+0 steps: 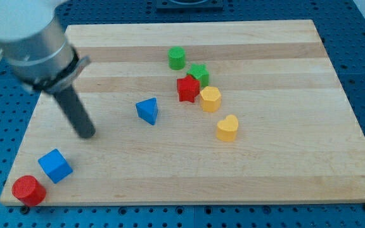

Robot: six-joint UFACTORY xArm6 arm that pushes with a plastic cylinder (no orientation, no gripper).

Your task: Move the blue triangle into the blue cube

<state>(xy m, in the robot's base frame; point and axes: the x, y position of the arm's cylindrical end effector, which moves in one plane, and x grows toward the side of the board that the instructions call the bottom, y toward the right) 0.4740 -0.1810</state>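
Note:
The blue triangle (147,110) lies on the wooden board (271,158), left of centre. The blue cube (55,166) sits near the board's bottom left corner. My tip (87,134) is the lower end of the dark rod. It rests on the board to the left of the blue triangle and up and to the right of the blue cube. It touches neither block.
A red cylinder (28,190) sits at the bottom left corner, next to the blue cube. A green cylinder (177,58), a green star (199,73), a red star (187,88), a yellow hexagon (210,99) and a yellow heart (227,127) cluster right of centre.

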